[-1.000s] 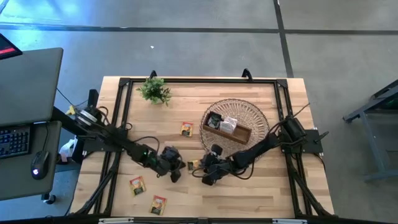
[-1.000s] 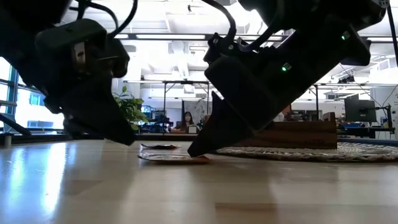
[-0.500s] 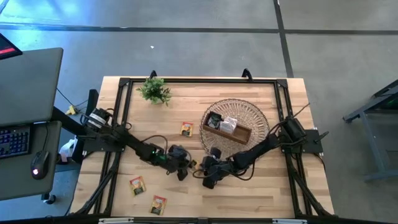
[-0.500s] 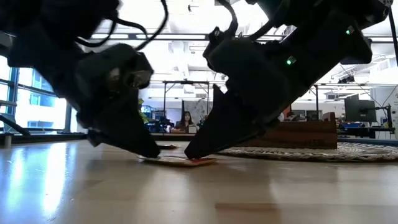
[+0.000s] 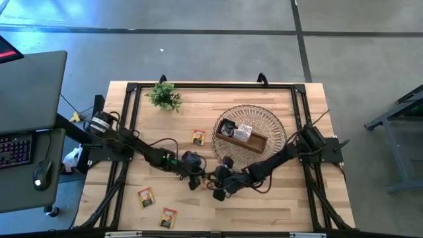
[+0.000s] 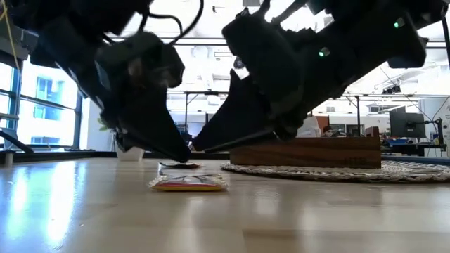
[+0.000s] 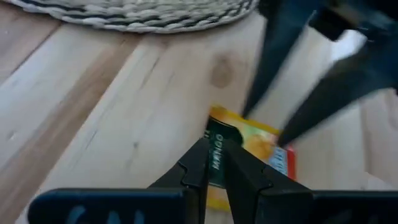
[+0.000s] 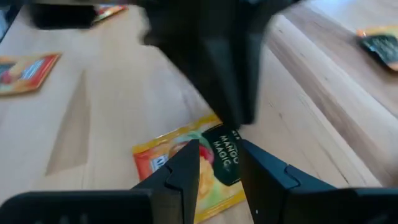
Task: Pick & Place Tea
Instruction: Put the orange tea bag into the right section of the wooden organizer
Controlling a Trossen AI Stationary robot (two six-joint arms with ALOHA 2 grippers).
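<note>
Left gripper (image 7: pixel 213 149): fingers drawn almost together, nothing between them, tips poised just over the dark end of an orange-and-yellow tea packet (image 7: pixel 255 146). Right gripper (image 8: pixel 219 152): fingers parted by a narrow gap, empty, pointed down at the same packet (image 8: pixel 186 168) from the opposite side. In the low view, both tips stood nearly nose to nose just above the packet (image 6: pixel 188 183), which lay flat on the wooden table (image 6: pixel 316 218).

From above, met near the table's middle, in front of the wicker basket (image 5: pixel 268 119), which held a brown wooden tray (image 5: pixel 254 143). Three more tea packets lay apart on the table: one (image 5: pixel 198 137) beside the basket, two (image 5: pixel 145 196) (image 5: pixel 168 217) toward the front left. Small green plant (image 5: pixel 164 96) at the far left corner.
</note>
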